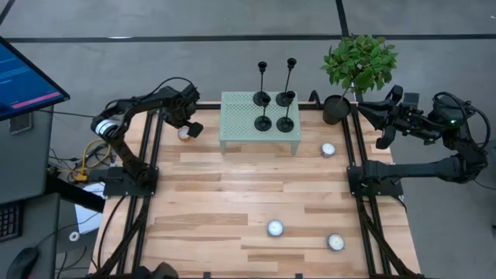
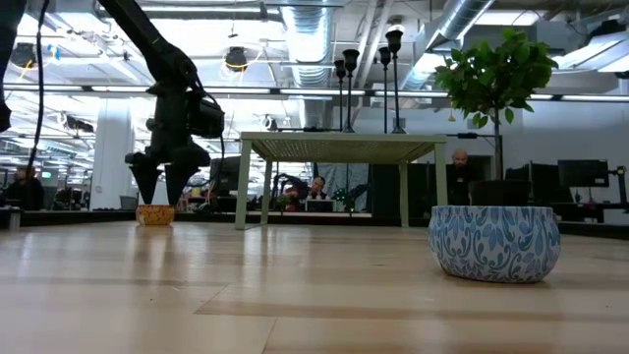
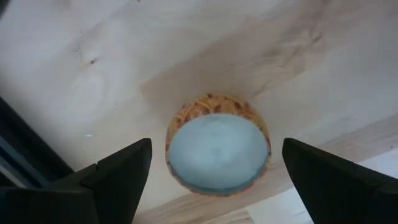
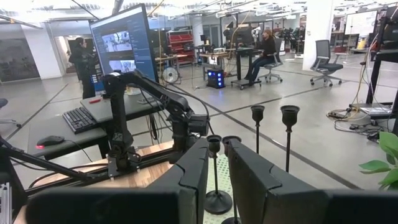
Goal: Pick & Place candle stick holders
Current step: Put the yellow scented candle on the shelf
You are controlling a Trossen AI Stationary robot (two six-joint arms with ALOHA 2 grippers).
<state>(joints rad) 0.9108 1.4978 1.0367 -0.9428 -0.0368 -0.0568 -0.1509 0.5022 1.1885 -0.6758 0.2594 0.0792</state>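
Observation:
Four black candlesticks stand by their disc bases on a green perforated stand (image 1: pixel 260 116) at the table's far side: two tall (image 1: pixel 262 99) (image 1: pixel 285 98) behind, two short (image 1: pixel 263 123) (image 1: pixel 285 123) in front. They also show in the low view (image 2: pixel 351 57) and the right wrist view (image 4: pixel 289 115). My left gripper (image 1: pixel 186 132) hangs open, fingers pointing down, just above a small orange-rimmed candle cup (image 3: pixel 217 143) left of the stand, one finger on either side, touching nothing. My right gripper (image 4: pixel 217 162) waits off the table's far right corner, its fingers nearly together, empty.
A black plant pot (image 1: pixel 335 108) with a green plant stands right of the stand. Small white candle cups sit at the right (image 1: pixel 328 149) and near the front (image 1: pixel 275 228) (image 1: pixel 335 242); one blue-patterned cup (image 2: pixel 493 241) looms in the low view. A monitor (image 1: pixel 23 77) stands off the table's left.

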